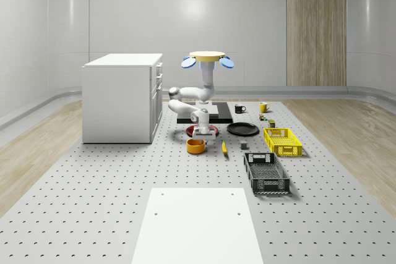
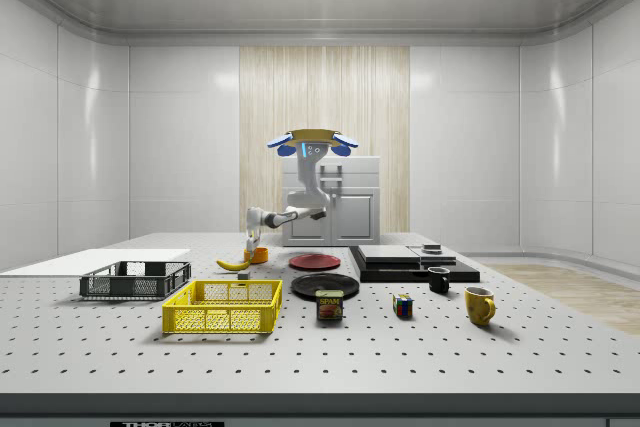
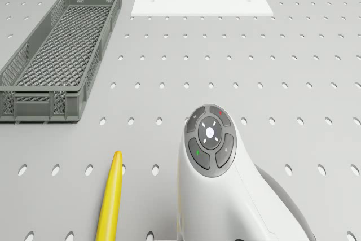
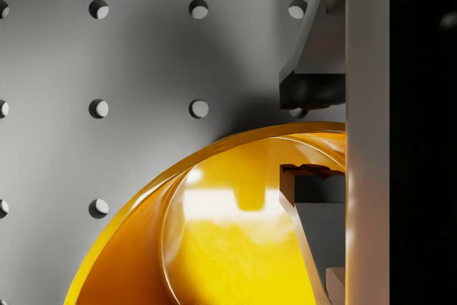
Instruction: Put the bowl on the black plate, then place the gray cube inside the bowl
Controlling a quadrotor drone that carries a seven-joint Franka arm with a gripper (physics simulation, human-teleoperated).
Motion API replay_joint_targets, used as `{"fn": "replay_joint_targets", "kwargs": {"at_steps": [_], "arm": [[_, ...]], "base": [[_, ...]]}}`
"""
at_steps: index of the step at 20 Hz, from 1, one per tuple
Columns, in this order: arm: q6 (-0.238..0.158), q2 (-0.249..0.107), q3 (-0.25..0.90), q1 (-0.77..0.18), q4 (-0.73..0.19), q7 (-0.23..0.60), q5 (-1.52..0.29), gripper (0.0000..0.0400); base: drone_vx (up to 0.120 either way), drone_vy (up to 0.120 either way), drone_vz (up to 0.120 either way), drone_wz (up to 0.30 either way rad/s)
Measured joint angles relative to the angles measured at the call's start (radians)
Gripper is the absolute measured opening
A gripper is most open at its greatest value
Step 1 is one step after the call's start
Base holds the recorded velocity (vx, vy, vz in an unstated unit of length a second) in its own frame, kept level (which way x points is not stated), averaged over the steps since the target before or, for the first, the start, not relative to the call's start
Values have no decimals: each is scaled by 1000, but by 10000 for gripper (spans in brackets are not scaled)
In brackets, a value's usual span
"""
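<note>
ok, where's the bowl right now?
In the whole-scene view the orange bowl sits on the perforated table, directly under the gripper, just in front of the red plate, with the banana to its right.

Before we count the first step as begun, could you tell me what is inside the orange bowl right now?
In the wrist view one gripper finger reaches inside the orange bowl, the other outside its rim; the visible interior holds nothing else. The part behind the finger is hidden. The drone hovers above.

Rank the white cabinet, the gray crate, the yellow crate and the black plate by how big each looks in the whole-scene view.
1. White cabinet, by far the largest.
2. Gray crate, though it sits nearer the camera.
3. Yellow crate.
4. Black plate.
</note>
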Motion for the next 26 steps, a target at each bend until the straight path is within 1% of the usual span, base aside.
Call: {"fn": "replay_joint_targets", "kwargs": {"at_steps": [1,5,6,14,26], "arm": [[-3,-1,7,2,-3,0,7,106],[-20,-4,45,9,-19,1,42,102],[-23,-5,53,10,-21,1,49,102],[-30,-11,80,13,-31,3,77,100],[-25,-20,86,11,-32,5,85,100]], "base": [[0,0,40,0],[0,0,120,0],[-40,120,120,0],[-120,120,120,0],[-120,120,3,0]]}}
